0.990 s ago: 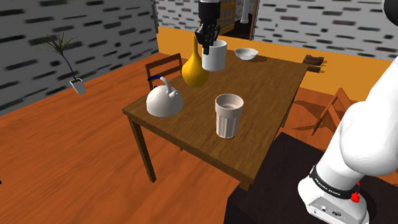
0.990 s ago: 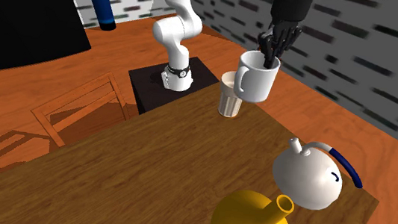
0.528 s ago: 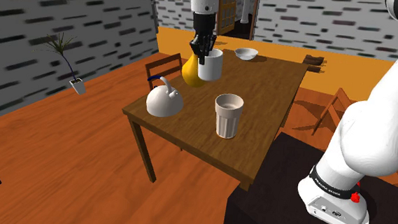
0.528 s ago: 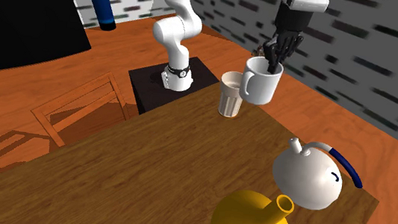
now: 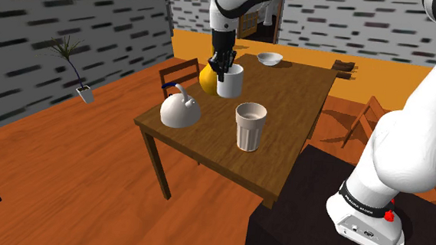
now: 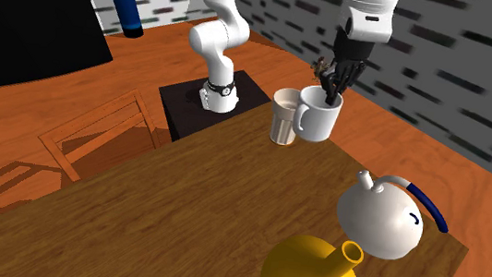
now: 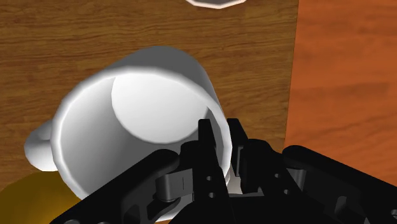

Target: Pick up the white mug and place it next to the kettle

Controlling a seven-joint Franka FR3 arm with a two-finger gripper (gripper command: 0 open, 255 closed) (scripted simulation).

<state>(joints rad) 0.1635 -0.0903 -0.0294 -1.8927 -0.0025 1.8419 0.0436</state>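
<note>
Entry: we see the fingers (image 7: 207, 136) clenched on the wall of the white mug (image 7: 140, 127), one inside the rim and one outside, on the side away from the handle. The mug stands upright, open end up, with its base held in the air, well above the bench (image 5: 286, 106). In the shoulder view it overlaps the yellow vase (image 5: 206, 79). The kettle (image 5: 180, 110) sits apart toward that view's lower left, and the beige tumbler (image 5: 249, 127) is nearer the stand.
</note>
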